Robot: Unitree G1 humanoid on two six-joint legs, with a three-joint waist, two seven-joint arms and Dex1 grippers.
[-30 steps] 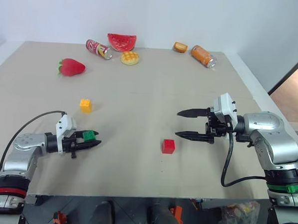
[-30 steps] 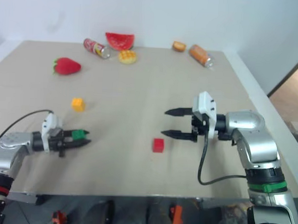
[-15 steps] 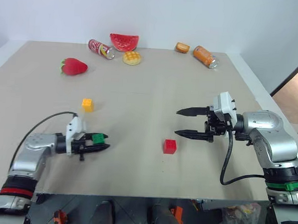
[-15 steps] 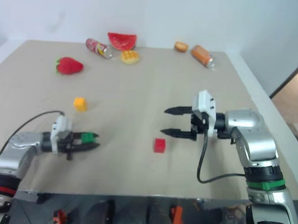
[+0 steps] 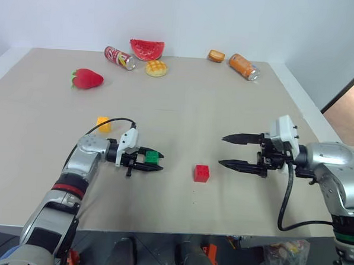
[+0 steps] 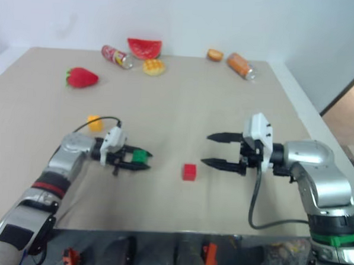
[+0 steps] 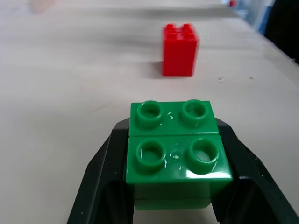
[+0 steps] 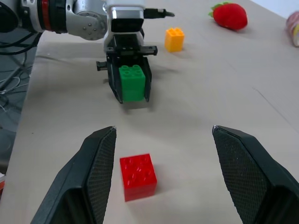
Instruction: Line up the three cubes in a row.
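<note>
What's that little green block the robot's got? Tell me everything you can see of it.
The green cube is a glossy plastic building brick with four round studs on top, seemingly two bricks stacked. It sits upright, clamped between the left gripper's two black fingers, near the table surface, with the red cube a short way ahead.

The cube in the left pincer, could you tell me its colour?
Green, clearest in the left wrist view.

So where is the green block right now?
The green block is pinched in the left claw, just above the table's near left part. The red block sits a little to its right, and the yellow block lies farther back on the left.
</note>
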